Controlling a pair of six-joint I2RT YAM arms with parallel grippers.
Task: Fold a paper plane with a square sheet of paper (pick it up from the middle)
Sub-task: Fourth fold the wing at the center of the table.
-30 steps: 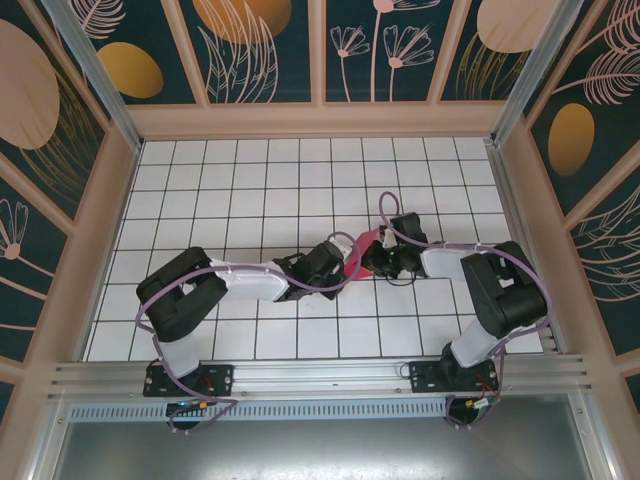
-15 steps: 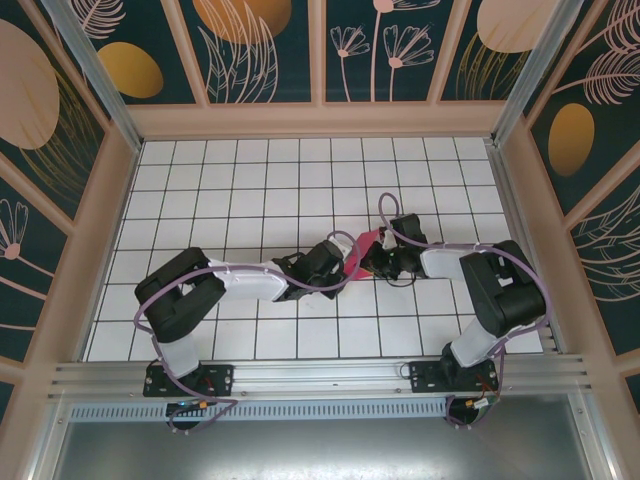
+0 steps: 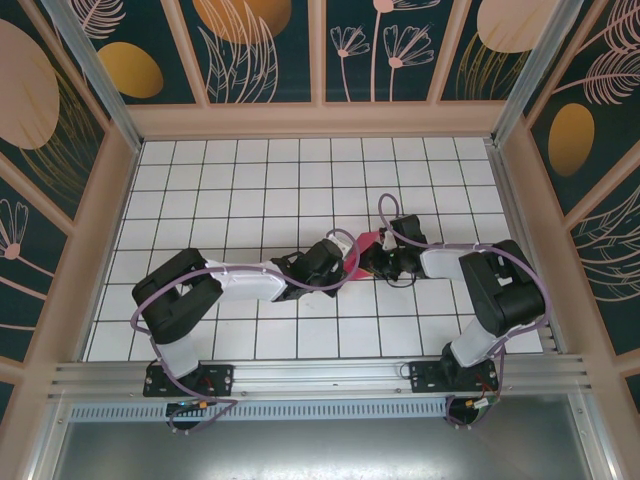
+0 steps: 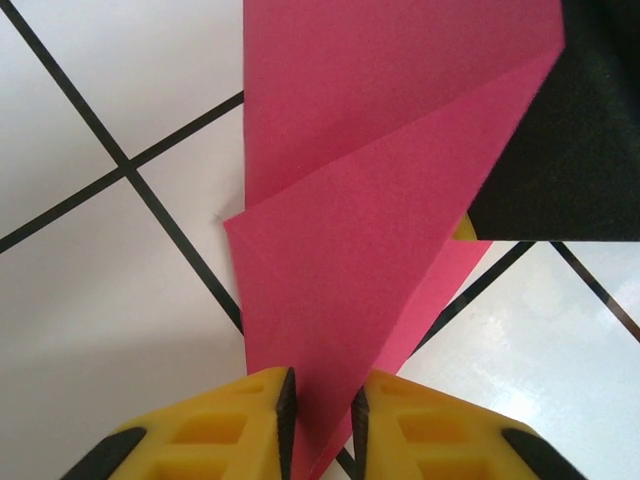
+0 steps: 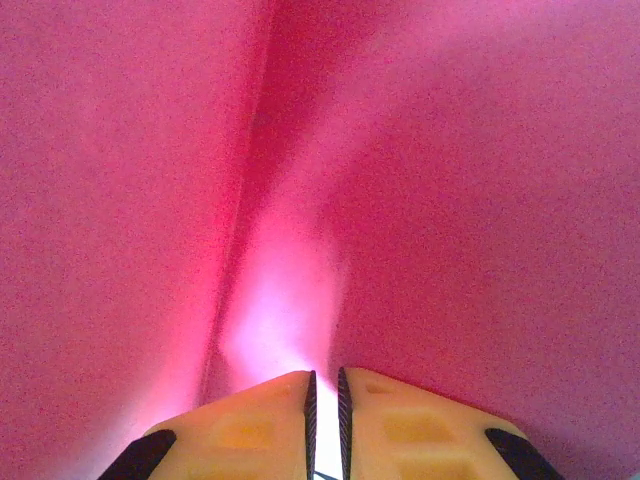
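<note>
Pink paper (image 4: 350, 250) between fingers (image 4: 230, 420) (both pairs)

Overhead view, wrist views close on paper (image 4: 380, 250)

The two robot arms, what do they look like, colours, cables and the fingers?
Both match. The left arm and right arm have bulky black joint housings joined by white links, with a lilac cable looping along each, and black base plates on an aluminium rail. The left gripper and right gripper have yellow moulded fingers with recessed pockets and black corners.
</note>
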